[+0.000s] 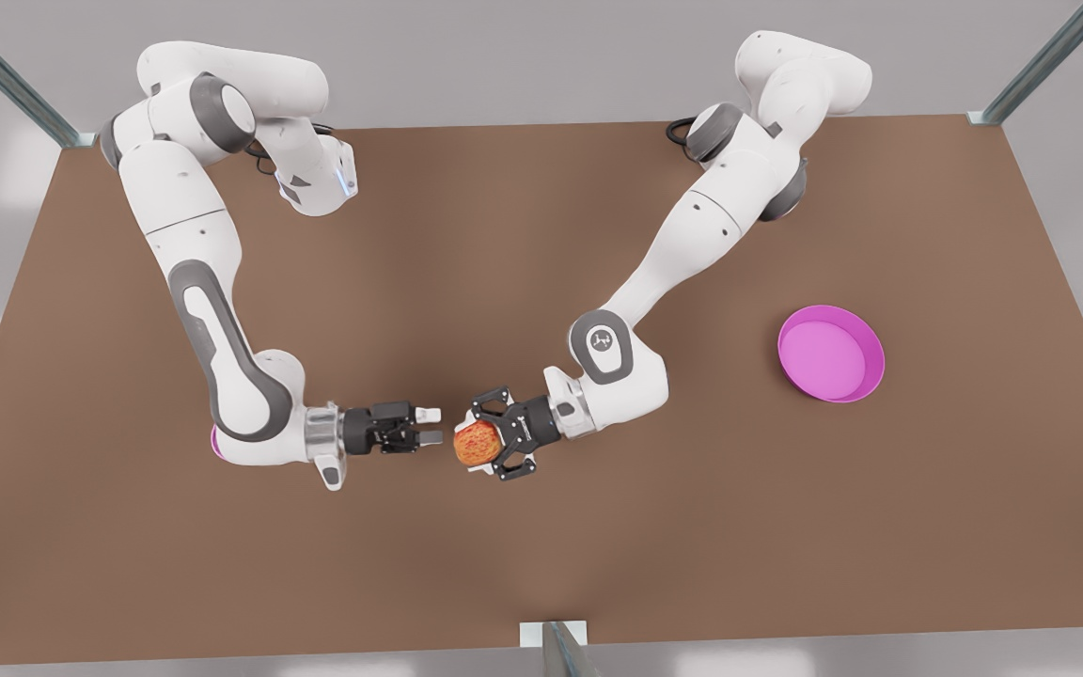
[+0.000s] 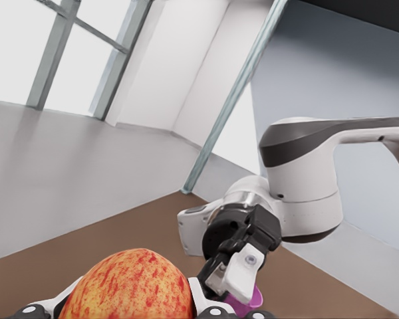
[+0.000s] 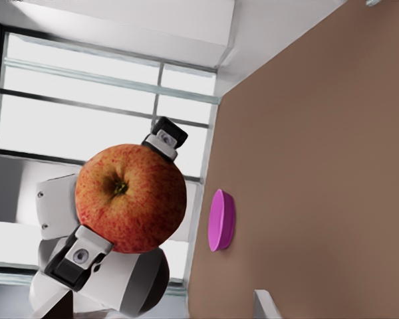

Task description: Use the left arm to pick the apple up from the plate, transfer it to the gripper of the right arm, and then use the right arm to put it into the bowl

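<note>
- The left pincer (image 1: 474, 442), on the arm at the front view's right, was clamped on the apple (image 1: 477, 442), with one finger on either side of the fruit.
- In the left wrist view I saw the apple (image 2: 130, 287) close up between that pincer's own fingers, red-orange with yellow streaks.
- The apple hung above the table (image 1: 541, 564), near the middle of its front half and clear of both dishes.
- The right pincer (image 1: 429, 426), on the arm at the front view's left, faced the apple from just beside it, its fingers spread wide open and not touching the fruit.
- From the right wrist view I looked straight at the apple (image 3: 130, 198), stem end toward the camera, held between the left pincer's fingers (image 3: 165, 141).
- The plate (image 1: 831, 353) lay flat on the table at the front view's right, well apart from the apple.
- A sliver of the bowl (image 1: 214, 442) peeked out from under the right arm's elbow at the front view's left.
- The table was plain brown, with metal posts (image 1: 1044, 61) at its corners.
- Grey-white walls and tall windows (image 2: 60, 53) stood beyond it.
</note>
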Controlling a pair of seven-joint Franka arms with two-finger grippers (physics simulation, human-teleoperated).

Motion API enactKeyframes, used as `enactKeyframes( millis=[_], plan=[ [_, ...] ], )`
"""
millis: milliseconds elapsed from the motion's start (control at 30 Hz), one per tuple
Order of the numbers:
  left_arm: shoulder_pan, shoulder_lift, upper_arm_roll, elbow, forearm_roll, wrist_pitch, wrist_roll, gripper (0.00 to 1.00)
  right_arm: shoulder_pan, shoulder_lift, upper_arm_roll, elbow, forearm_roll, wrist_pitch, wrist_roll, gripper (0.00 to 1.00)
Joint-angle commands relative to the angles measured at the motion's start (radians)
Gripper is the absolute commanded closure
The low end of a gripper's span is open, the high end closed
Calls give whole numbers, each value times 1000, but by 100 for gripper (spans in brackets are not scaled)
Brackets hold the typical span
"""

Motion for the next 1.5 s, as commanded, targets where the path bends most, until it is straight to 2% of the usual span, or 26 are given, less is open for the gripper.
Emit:
enactKeyframes(
  millis=[0, 200, 400, 533, 700, 1033, 1267, 1333, 1367, 1400, 1433, 1467],
  plan=[
    [-2, 0, 1, -1, -16, -9, 346, 52, -1, -2, 1, 5, 55, -13, -160, 0],
    [-3, 8, 1, -1, -18, -9, 355, 52, 16, 6, -5, 63, 27, -15, 253, 0],
    [-3, 11, 1, -1, -18, -9, 355, 52, 35, 50, -3, 71, 33, 26, 241, 0],
    [-16, 11, -1, -1, -24, -6, 355, 52, 51, 130, -8, 209, 7, 33, 259, 0],
    [-17, 13, -14, -1, -25, -6, 355, 52, 79, 135, -8, 279, -28, 28, 428, 0],
    [-16, 14, -14, -1, -25, -6, 355, 52, 84, 130, 0, 194, -50, -3, 331, 0],
    [-16, 14, -13, -1, -25, -6, 355, 52, 81, 121, 51, 198, -44, 6, 345, 0],
    [-16, 14, -13, -1, -24, -6, 355, 52, 82, 121, 51, 198, -45, 8, 345, 10],
    [-16, 14, -13, -1, -24, -6, 355, 46, 82, 121, 51, 200, -45, 8, 344, 13],
    [-17, 14, -14, -1, -25, -4, 355, 14, 82, 121, 51, 200, -45, 8, 344, 13],
    [-16, 14, -14, -1, -25, 0, 355, 9, 82, 121, 51, 200, -47, 8, 344, 13],
    [-17, 14, -14, -1, -25, 0, 355, 9, 82, 121, 51, 201, -45, 8, 344, 14]
  ],
)
